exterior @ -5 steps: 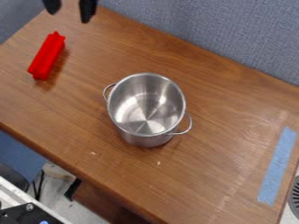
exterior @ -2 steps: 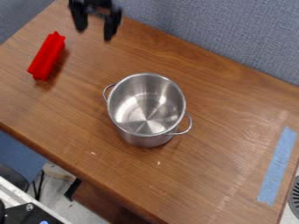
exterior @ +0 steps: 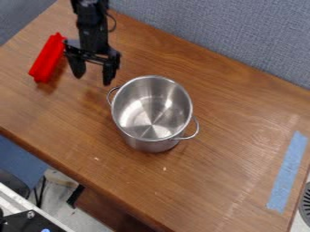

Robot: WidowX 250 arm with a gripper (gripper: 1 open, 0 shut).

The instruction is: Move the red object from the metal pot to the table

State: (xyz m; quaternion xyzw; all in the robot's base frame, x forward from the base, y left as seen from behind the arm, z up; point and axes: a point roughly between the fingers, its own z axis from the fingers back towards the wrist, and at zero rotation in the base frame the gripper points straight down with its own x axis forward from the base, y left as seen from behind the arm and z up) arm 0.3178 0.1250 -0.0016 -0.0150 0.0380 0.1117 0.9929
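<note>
The red object (exterior: 49, 57), a small bright red block, lies on the table (exterior: 230, 100) at its far left, well outside the metal pot. The metal pot (exterior: 152, 111) stands in the middle of the table, shiny, with two small loop handles, and nothing shows inside it. My gripper (exterior: 92, 72) hangs open between the block and the pot, fingers pointing down just above the wood, holding nothing. It is a short way right of the block and just beyond the pot's left rim.
A strip of blue tape (exterior: 285, 170) lies near the table's right edge. A grey-blue wall runs behind the table. The front-left table edge drops to the floor, where dark equipment and cables (exterior: 36, 204) show.
The gripper has come down from the top edge of the view and moved toward the pot, now low between block and pot. Block and pot have not moved.
</note>
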